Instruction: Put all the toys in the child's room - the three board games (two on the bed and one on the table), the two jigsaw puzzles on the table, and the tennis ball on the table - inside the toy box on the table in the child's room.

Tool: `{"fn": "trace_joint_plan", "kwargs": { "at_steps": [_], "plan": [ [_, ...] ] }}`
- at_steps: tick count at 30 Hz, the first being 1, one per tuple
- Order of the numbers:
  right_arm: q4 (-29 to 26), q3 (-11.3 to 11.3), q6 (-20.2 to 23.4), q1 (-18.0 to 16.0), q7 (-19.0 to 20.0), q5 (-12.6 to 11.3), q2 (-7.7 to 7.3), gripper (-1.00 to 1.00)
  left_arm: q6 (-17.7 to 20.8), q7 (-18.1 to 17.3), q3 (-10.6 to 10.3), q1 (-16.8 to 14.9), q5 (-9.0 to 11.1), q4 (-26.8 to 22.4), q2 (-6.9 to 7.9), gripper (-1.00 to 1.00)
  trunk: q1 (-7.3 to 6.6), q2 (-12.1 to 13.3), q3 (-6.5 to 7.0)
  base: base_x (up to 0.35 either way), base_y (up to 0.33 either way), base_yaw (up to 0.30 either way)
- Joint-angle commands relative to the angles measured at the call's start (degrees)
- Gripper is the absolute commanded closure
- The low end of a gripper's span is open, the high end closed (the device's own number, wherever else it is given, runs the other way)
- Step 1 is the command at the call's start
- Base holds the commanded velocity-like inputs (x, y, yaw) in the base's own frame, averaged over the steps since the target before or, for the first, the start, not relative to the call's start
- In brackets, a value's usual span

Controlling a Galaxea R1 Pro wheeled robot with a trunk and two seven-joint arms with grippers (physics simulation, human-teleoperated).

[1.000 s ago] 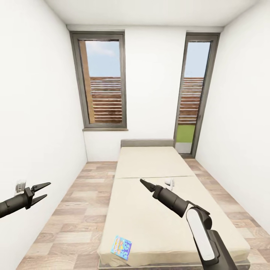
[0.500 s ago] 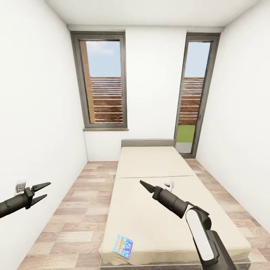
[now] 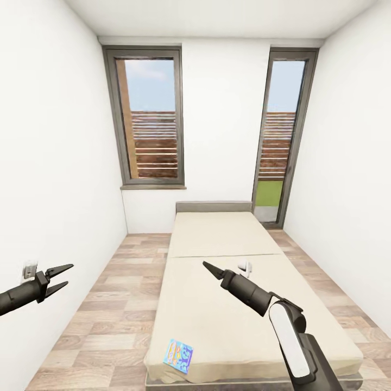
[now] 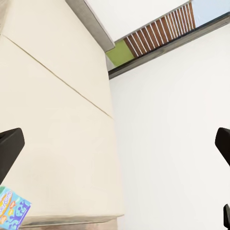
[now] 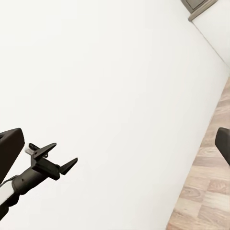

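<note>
Room: narrow, white walls, wood floor [image 3: 103,320], seen from the foot of the bed.
Bed: bed [image 3: 228,304] with a plain beige cover runs lengthwise from the head view's lower edge to a grey headboard [image 3: 214,207] at the far wall; a seam crosses the cover.
Game: flat blue board game [image 3: 179,355] lies on the bed's near left corner, close to the foot edge; it also shows in the left wrist view [image 4: 12,211].
White item: small white thing [image 3: 245,267] beside the right gripper's fingers is part of that gripper, not lying on the bed.
Left gripper: left gripper [image 3: 60,276] hangs over the floor near the left wall, jaws spread apart, nothing between them; the right wrist view shows it the same way [image 5: 60,155].
Right gripper: right gripper [image 3: 209,268] is held above the middle of the bed, well apart from the game; its fingers look close together in the head view, but its own wrist view shows them at opposite edges, so I cannot tell how open it is; it holds nothing.
Window: window [image 3: 152,117] in the far wall, left.
Door: tall glazed door [image 3: 279,136], right.
</note>
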Motion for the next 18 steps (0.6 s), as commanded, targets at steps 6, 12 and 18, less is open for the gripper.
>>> {"fn": "trace_joint_plan", "kwargs": {
  "at_steps": [6,12,18],
  "plan": [
    [0.1,0.0,0.7,0.0,-3.3,-0.7,0.08,-1.00,0.3,-0.1,0.1,0.0,0.0,0.0,-0.07,-1.00,0.02,0.0,-0.03,-0.114,0.000,0.000],
    [2.0,0.1,3.6,-0.3,-10.1,-0.8,0.27,-1.00,0.3,-0.1,0.1,0.0,0.0,0.0,-0.08,-1.00,0.02,0.0,-0.03,-0.063,0.000,0.000],
    [6.3,0.1,6.1,-2.0,-17.3,-1.1,0.75,-1.00,0.2,-0.1,0.1,0.0,0.0,0.0,-0.44,-1.00,0.02,0.0,-0.03,-0.011,0.000,0.000]
  ]
}}
